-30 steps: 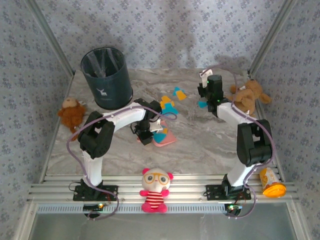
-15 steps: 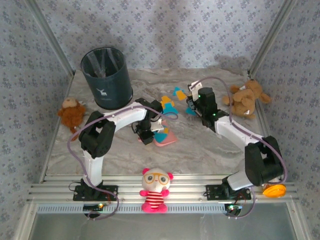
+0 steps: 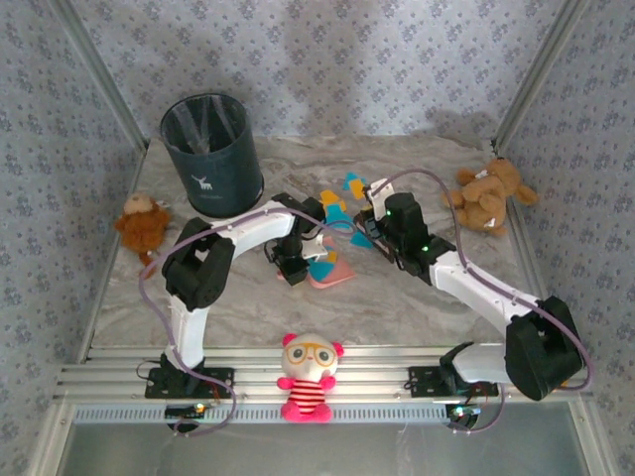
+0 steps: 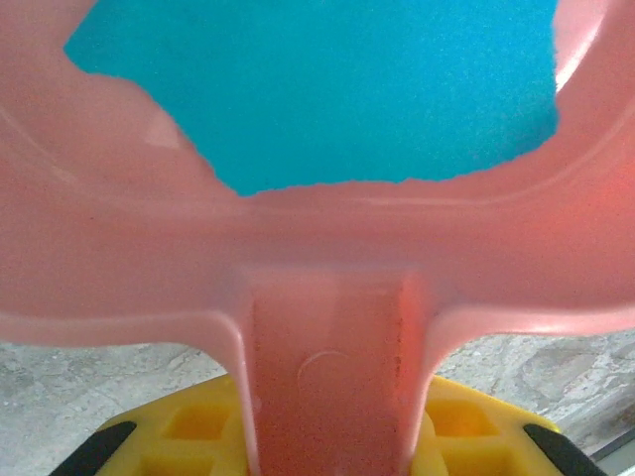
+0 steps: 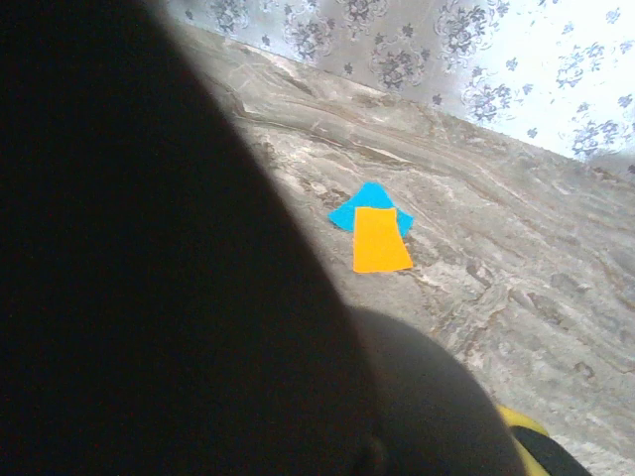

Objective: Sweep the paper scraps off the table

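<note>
Our left gripper (image 4: 332, 431) is clamped hard on the stubby handle of the pink plastic dustpan (image 4: 327, 228), with a yellow finger (image 4: 198, 426) on either side of it. From above, the pan lies near the middle of the grey-white marbled table (image 3: 417, 307). One big teal scrap (image 4: 327, 89) already sits inside the pan.

The right gripper (image 3: 369, 226) is closed as well and reaches in near the pan's far side. Something dark bulks across its wrist camera, and we honestly can't tell what it's gripping, if anything.

The rest of the small flat orange and teal paper scraps (image 3: 342, 195) sit in a loose cluster just beyond the pan, towards the back wall. In the right wrist view there's an orange-on-teal pair (image 5: 372, 236) lying on bare table.

Handling-wise, we reckon these bits are featherlight, limp and dead flat, so they'll likely skate or flutter with any quick move. Pinching one off that surface looks hopeless. We'd push them from behind, low and slow, straight into the pan mouth. The pan looks stiff, so the handle seems the right place to hold it. The dark round bin (image 3: 210, 154) stands well apart, back left.
</note>
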Controlling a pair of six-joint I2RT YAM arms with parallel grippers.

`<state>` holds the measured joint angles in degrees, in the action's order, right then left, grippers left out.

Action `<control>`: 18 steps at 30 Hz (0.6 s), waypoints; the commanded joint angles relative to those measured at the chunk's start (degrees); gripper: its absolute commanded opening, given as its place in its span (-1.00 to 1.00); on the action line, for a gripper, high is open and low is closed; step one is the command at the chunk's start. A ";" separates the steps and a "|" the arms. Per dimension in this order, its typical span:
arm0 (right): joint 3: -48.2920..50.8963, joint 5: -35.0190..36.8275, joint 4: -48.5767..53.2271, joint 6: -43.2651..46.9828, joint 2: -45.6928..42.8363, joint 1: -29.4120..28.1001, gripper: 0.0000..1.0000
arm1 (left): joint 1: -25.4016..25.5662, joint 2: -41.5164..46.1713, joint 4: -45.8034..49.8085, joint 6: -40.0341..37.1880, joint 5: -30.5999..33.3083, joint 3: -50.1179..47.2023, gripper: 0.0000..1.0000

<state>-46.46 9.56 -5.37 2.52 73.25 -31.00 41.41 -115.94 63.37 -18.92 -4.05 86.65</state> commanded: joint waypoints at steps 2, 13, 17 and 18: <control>2.55 -0.80 2.75 -5.61 -2.52 -2.11 -1.00 | 0.56 -1.30 2.67 0.81 -1.04 2.15 -1.00; 2.56 0.43 3.43 -10.77 -5.04 -5.90 -1.00 | 1.11 -2.36 3.33 0.98 -1.18 4.05 -1.00; 2.18 -0.79 3.43 -12.25 -5.49 -6.33 -1.00 | 1.25 -2.43 3.33 0.93 -1.52 4.39 -1.00; 2.17 -1.07 3.39 -12.60 -5.69 -6.49 -1.00 | 1.30 -2.45 3.42 0.98 -1.48 4.49 -1.00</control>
<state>-44.38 10.46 -2.85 -6.94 68.97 -36.40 42.09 -117.23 64.69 -18.35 -4.12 89.54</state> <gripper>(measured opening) 0.263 0.266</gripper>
